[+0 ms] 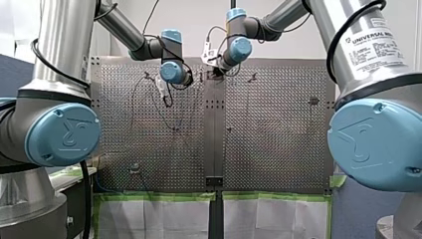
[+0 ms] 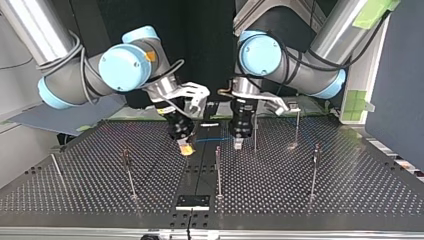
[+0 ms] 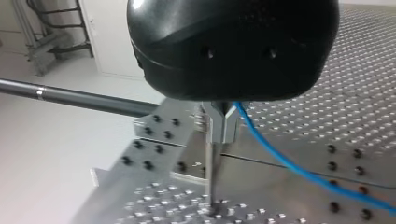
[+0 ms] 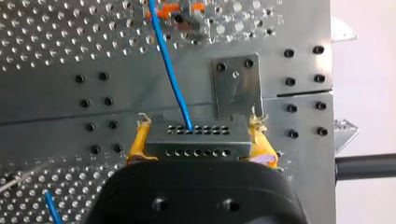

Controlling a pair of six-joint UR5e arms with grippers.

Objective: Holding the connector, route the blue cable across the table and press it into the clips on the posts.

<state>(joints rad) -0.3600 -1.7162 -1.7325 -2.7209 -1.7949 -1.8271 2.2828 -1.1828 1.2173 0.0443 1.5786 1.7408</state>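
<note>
Your right gripper (image 2: 185, 148) has its yellow-padded jaws pinching the connector (image 4: 196, 144), at the far middle of the desk (image 2: 300, 195) in the top view. From it the blue cable (image 4: 170, 70) runs to your left gripper (image 3: 220, 127), whose jaws look pressed together on it, with a thin post (image 3: 212, 177) close by. Routing seems barely begun: no clip on the nearer posts (image 2: 218, 170) shows cable in it.

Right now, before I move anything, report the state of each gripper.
Left gripper: closed on the blue cable.
Right gripper: closed on the connector.
</note>
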